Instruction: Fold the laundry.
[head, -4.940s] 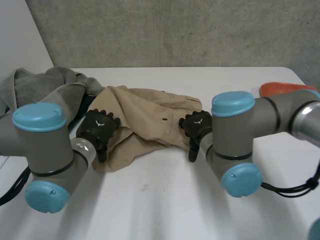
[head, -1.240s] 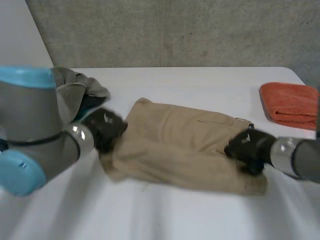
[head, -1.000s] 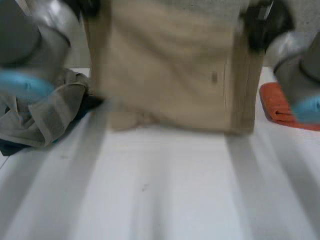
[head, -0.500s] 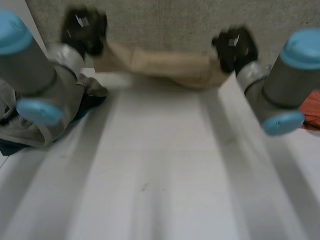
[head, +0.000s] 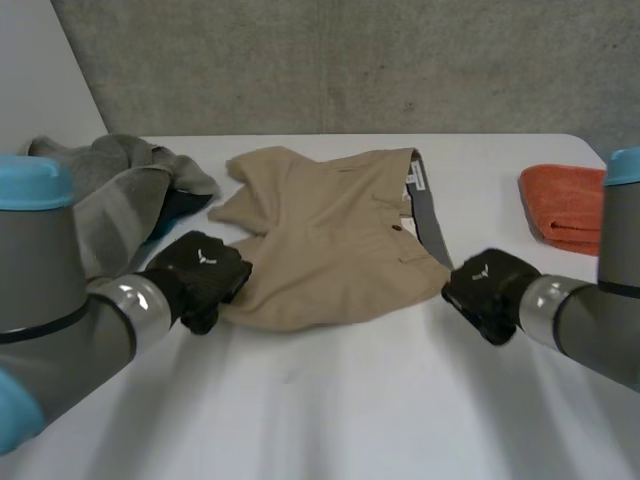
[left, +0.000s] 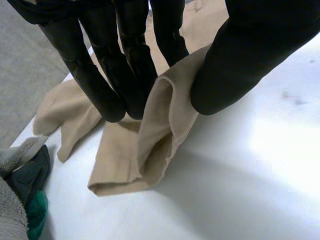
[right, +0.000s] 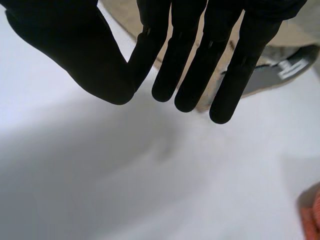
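Both at the near edge — left hand (head: 200, 278) pinching tan shorts (head: 330, 230); right hand (head: 485, 290) released, over table (head: 330, 400).

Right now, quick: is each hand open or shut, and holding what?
Left hand: shut, pinching an edge of the beige shorts between thumb and fingers.
Right hand: open, fingers straight, holding nothing.

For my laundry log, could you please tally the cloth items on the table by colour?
Tan: 1, the tan shorts
Orange: 1, the orange towel, folded
Grey: 1, the grey garment, crumpled in a heap
Dark blue-green: 1, the dark cloth tucked under the grey garment; whether it is more than one piece cannot be told
Total: 4
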